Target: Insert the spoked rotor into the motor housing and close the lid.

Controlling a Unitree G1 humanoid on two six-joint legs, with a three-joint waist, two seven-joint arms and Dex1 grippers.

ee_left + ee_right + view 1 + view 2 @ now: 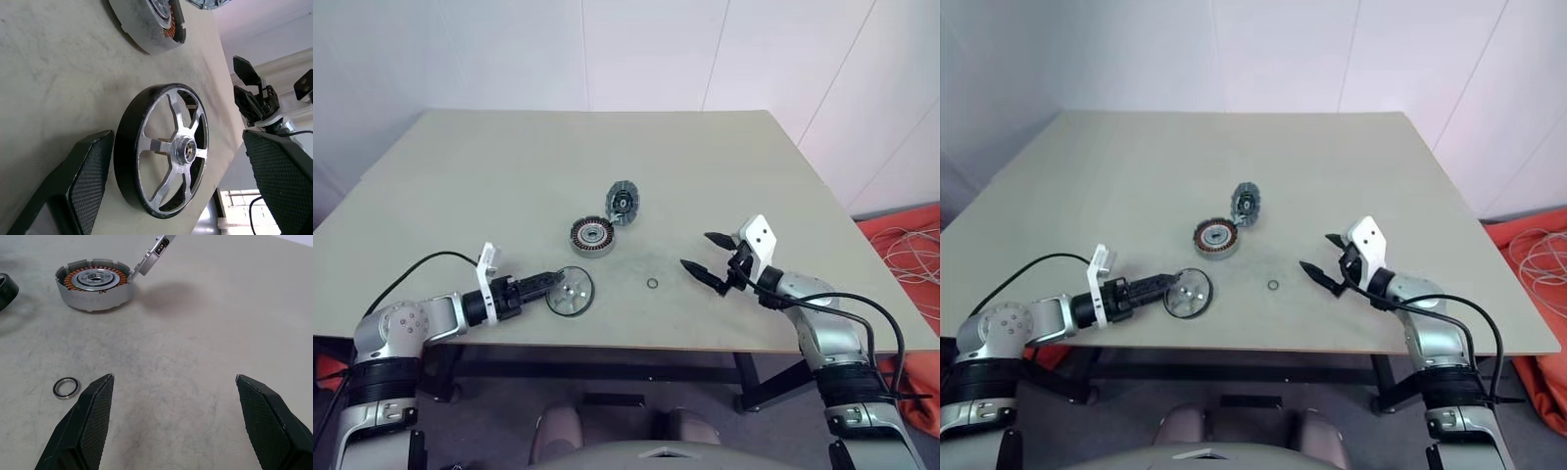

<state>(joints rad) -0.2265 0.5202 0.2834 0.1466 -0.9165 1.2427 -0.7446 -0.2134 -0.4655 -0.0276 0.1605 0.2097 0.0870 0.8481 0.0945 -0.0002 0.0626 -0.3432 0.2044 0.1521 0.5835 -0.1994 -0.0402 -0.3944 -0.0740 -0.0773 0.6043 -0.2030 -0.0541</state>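
The spoked rotor point(571, 291), silvery with a dark rim, lies flat near the table's front edge. Just behind it sits the motor housing point(592, 235), copper windings facing up. The grey ribbed lid point(623, 202) stands tilted, seemingly leaning against the housing's far side.

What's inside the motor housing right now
The motor housing sits open-topped on the table: a ring of copper-brown windings around a silvery centre, no rotor in it. The spoked rotor still lies apart nearer the left fingers. The housing's underside is hidden.
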